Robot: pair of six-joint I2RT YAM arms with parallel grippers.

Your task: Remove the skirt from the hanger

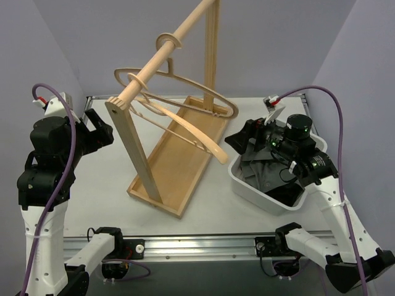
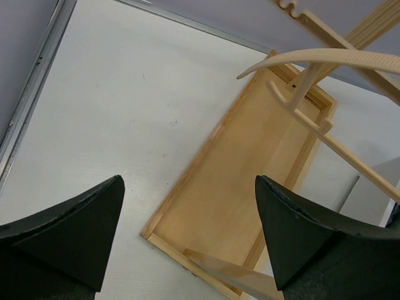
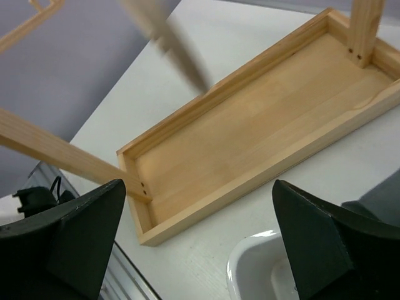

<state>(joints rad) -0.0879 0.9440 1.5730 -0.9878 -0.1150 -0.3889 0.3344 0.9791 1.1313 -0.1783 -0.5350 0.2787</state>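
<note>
While two hangers [image 1: 196,131] hang, one skirt [image 1: 262,176] lies in one bin [image 1: 244,186].

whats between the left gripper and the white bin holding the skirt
The wooden rack, its tray base on the table, with bare hangers hung above; the top view shows it.

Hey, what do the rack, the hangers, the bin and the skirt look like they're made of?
Rack: pale bare wood, with visible grain and a matte finish.
Hangers: smooth cream arms with no clear grain, so plastic or painted wood; I cannot tell which.
Bin: probably plastic, white with a slight sheen and a rounded, moulded rim.
Skirt: dark grey cloth, lying in soft folds in the bin.
</note>
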